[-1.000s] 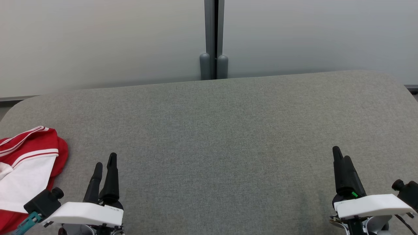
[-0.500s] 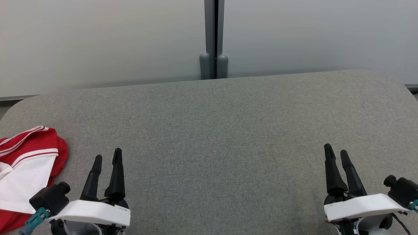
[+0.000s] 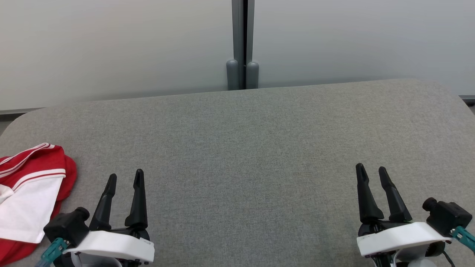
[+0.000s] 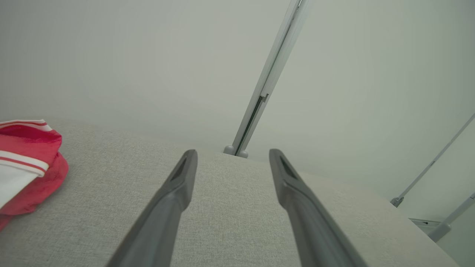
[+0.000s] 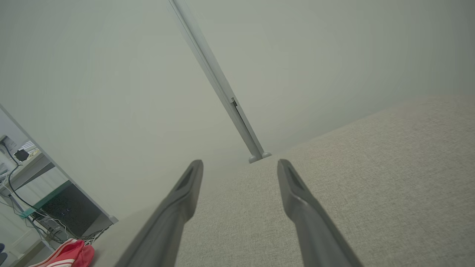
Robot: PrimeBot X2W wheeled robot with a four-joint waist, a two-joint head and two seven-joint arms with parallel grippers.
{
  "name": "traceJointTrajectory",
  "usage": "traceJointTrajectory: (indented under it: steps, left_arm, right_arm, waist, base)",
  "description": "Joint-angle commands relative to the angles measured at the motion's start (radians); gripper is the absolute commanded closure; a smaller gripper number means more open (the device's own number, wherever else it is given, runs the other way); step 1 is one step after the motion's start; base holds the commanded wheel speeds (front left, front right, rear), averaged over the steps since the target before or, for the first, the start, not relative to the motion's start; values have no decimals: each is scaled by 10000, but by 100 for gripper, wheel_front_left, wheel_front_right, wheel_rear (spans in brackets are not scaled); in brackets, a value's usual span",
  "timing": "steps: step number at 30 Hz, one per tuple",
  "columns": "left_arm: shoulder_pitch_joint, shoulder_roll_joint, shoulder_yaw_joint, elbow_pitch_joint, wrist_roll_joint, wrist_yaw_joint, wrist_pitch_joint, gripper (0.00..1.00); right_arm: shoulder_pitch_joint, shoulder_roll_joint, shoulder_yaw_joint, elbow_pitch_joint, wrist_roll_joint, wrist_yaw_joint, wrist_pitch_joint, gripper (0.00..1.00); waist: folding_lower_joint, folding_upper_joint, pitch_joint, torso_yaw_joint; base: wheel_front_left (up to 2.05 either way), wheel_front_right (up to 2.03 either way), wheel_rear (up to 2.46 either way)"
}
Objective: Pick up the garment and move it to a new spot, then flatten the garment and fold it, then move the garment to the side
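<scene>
Grey fabric-covered tabletop (image 3: 259,148), rounded at its far corners, with its near edge cut off by the bottom of the head view. Behind it stand pale wall panels (image 3: 111,44), joined by a grey post (image 3: 243,37) that ends in two rounded feet at the table's far edge. The red-and-white garment (image 3: 29,193) lies bunched at the table's left edge, to the left of my left gripper (image 3: 125,174) and apart from it. The head view cuts off its left part, and my left arm's black wrist camera (image 3: 66,226) covers its lower corner. White stripes on a red band and a plain white panel are visible, but I cannot tell what kind of garment it is. My left gripper is at the lower left above bare fabric, its two dark fingers spread and holding nothing. My right gripper (image 3: 370,167) is at the lower right, well apart from the garment, its fingers likewise spread and empty. The finger bases of both grippers show just above the white wrist housings. The left wrist view shows the garment from low down as a rounded red fold at its left edge, again cut off. The right wrist view shows it small and far off at its lower left corner. Beyond it, that view adds a desk with dangling cables (image 5: 26,178), too small to make out in detail.
</scene>
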Motion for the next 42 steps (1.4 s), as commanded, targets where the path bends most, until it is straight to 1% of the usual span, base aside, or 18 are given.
traceJointTrajectory:
  steps: [1, 5, 14, 24, 42]
  left_arm:
    - [-50, 61, 15, -151, 314, 87, -101, 0]
    - [6, 57, 36, -174, 687, 141, -206, 0]
    - [117, 79, -35, -217, 1515, 117, -394, 0]
    - [191, 142, -214, -240, 2560, 349, -624, 0]
    - [419, 71, -276, -294, 3944, 316, -980, 0]
  right_arm:
    - [-31, -60, 27, -160, -307, 2, -127, 0]
    - [-10, -62, 73, -186, -685, 2, -228, 0]
    - [31, -66, 194, -308, -1370, 3, -415, 0]
    - [112, -72, 249, -413, -2105, 2, -657, 0]
    - [223, -79, 396, -505, -3537, 2, -1021, 0]
  waist:
    - [0, -1, -2, -7]
    - [0, -1, -5, -23]
    - [0, -1, -12, -57]
    - [0, -1, -30, -111]
    - [0, -1, -32, -115]
  base:
    - [0, 0, 0]
    - [0, 0, 0]
    - [0, 0, 0]
    - [0, 0, 0]
    - [0, 0, 0]
